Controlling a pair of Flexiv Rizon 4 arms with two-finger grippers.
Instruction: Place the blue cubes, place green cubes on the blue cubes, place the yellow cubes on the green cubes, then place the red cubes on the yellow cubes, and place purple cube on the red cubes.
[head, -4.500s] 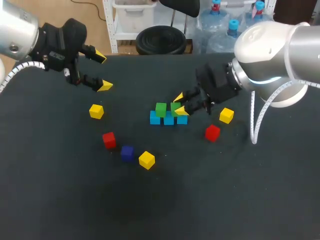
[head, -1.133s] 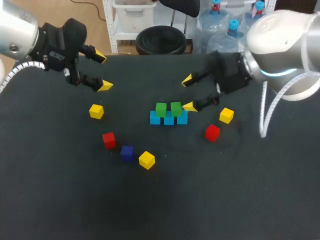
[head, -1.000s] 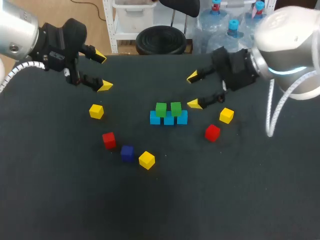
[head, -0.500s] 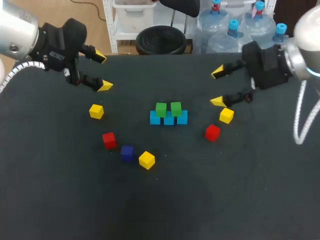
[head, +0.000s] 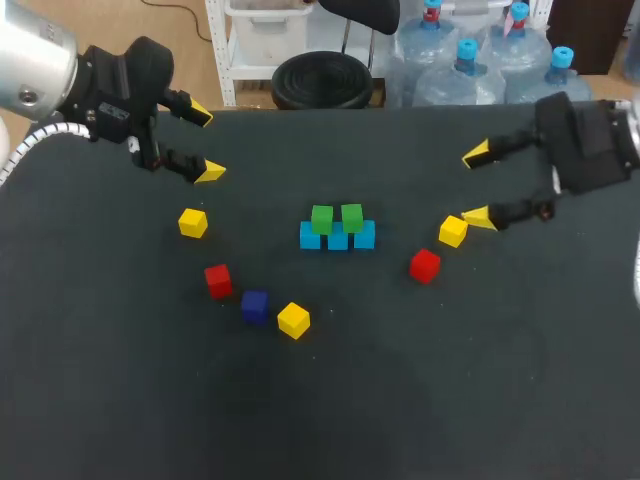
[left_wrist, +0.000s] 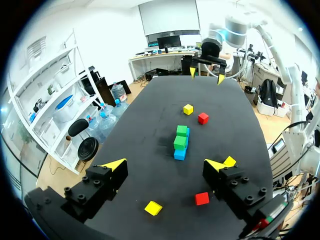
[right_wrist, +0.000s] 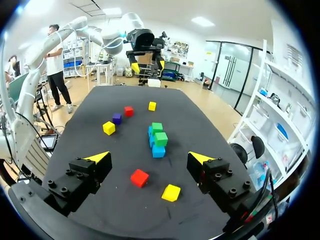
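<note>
Currently both claws released, green tier on blue

Nearest me lie a yellow cube, the purple cube and the red cubes. Farther off, two green cubes sit on the blue cubes. Beyond them, my left gripper and right gripper hover with fingers spread.

The right end effector released the green cube and withdrew rightward, open.

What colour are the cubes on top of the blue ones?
Green cubes, clearest in the head view.
</note>
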